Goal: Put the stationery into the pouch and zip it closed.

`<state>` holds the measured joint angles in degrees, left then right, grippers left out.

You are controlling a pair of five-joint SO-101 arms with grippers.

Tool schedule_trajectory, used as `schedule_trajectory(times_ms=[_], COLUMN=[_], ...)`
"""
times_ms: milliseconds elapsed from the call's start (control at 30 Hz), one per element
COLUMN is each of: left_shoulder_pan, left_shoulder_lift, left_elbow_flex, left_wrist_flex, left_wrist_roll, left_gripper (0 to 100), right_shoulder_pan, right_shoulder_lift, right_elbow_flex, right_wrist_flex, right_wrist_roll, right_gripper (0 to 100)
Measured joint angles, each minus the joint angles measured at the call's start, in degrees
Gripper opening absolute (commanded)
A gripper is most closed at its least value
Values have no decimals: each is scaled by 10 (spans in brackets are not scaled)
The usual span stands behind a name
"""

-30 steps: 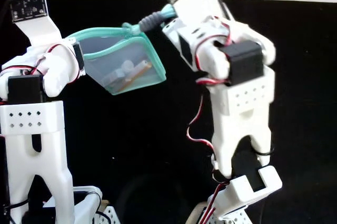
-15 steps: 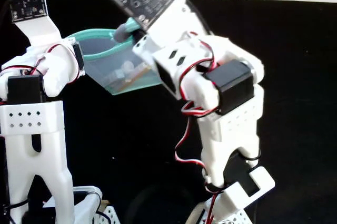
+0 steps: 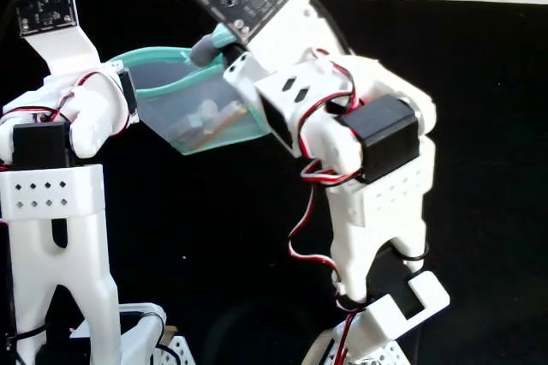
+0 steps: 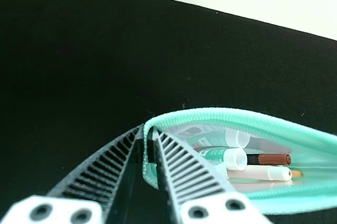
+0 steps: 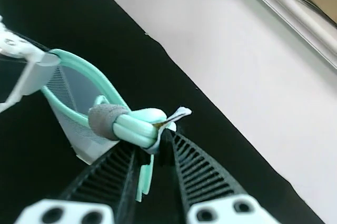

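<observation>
The left pincer (image 4: 149, 135) is pinched tight on one corner of the mint pouch (image 4: 239, 115), right at the end of the zip. Out from its tips the pouch mouth gapes, with the stationery (image 4: 258, 159) lying inside. At the far end, the right pincer (image 5: 162, 135) is clamped on the pouch's teal pull, just past a grey loop (image 5: 107, 121). The pouch hangs between both pincers above the black bench (image 3: 214, 236).

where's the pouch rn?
High view, upper left: the pouch is held aloft, left gripper clamping one end, right gripper the zipper-pull end.
</observation>
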<state>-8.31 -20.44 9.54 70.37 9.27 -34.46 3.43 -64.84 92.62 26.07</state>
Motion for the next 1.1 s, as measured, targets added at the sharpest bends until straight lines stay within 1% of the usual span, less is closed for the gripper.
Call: schedule_trajectory(times_ms=[233, 400, 533, 633, 867, 900, 1033, 1100], left_shoulder_pan=[0, 0, 0, 0, 1, 1, 1, 1], left_shoulder_lift=[0, 0, 0, 0, 0, 0, 0, 0], left_elbow_flex=[0, 0, 0, 0, 0, 0, 0, 0], left_wrist_flex=[0, 0, 0, 0, 0, 0, 0, 0], left_wrist_roll=[0, 0, 0, 0, 0, 0, 0, 0], left_gripper=[7, 7, 7, 7, 7, 7, 7, 7], right_shoulder_pan=[15, 20, -11, -25, -25, -25, -25, -26], right_shoulder_lift=[-1, -1, -1, 0, 0, 0, 0, 0], right_elbow_flex=[12, 116, 207, 243, 255, 255, 255, 255], right_wrist_flex=[75, 76, 76, 76, 76, 76, 76, 76], right_wrist_roll=[0, 0, 0, 0, 0, 0, 0, -14], right_gripper=[6, 6, 15, 77, 265, 279, 282, 282])
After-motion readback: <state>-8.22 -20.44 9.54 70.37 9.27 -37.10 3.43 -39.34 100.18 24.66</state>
